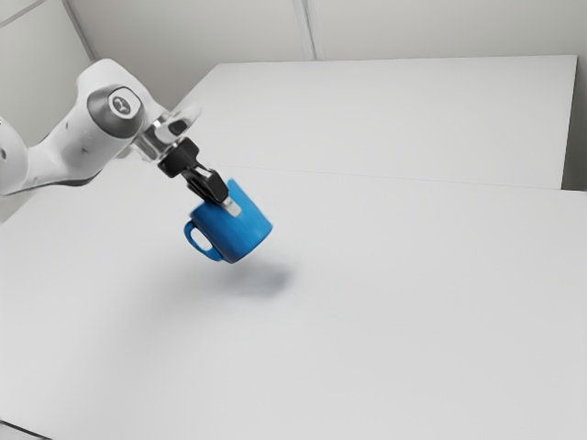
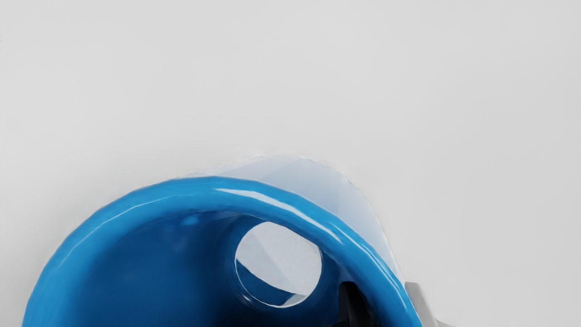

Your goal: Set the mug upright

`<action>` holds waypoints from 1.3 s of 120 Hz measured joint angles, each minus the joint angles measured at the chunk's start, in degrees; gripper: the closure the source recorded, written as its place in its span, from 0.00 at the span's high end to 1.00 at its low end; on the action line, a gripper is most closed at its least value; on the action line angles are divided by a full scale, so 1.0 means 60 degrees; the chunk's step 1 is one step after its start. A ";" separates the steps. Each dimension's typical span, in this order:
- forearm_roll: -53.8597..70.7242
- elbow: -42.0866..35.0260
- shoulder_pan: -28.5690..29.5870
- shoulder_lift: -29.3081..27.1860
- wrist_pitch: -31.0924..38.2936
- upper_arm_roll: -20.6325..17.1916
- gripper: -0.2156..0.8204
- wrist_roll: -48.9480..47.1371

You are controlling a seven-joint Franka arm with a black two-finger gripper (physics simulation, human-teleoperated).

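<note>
Exterior view: reaching in from the exterior view's left with the white arm [image 1: 78, 147], fingers [image 1: 232, 207] gripping the blue mug [image 1: 240, 234] by its wall, near the mouth. Holding it clear of the worktop [image 1: 413, 312], above a soft grey shadow [image 1: 264, 280]. Not upright: leaning well over, with the mouth facing up and back toward the arm, the base angled down toward the exterior view's right, and the handle [image 1: 209, 254] on the lower side, toward the exterior view's left. Beyond, a pale flat surface [image 1: 394, 110] in front of light walls [image 1: 248, 27]. Near the bottom corner on the exterior view's left, a thin dark line [image 1: 23, 429].

Wrist view: looking into the mug past its thick, shiny rim [image 2: 195, 193], down to a pale round patch [image 2: 279, 261] deep inside. Closed on the wall from both sides, one dark fingertip within the mouth and one light grey fingertip outside. Just beyond the rim, a pale bluish curved shape [image 2: 317, 181]; cannot tell what.
</note>
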 joint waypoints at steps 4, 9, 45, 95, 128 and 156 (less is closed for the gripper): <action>0.0524 -0.0129 -0.0207 -0.0181 0.0052 0.0042 0.04 -0.0250; 0.1156 -0.0311 -0.0435 -0.0471 0.0104 0.0070 0.04 -0.0590; 0.4170 -0.1973 -0.1445 -0.2131 0.0591 0.0151 0.03 -0.3141; 0.5889 -0.4187 -0.1820 -0.2546 0.3660 0.0112 0.04 -0.5708; 0.6017 -0.4626 -0.1816 -0.2202 0.5097 0.0101 0.04 -0.6806; 0.6013 -0.4632 -0.1797 -0.1836 0.5370 0.0097 0.04 -0.7438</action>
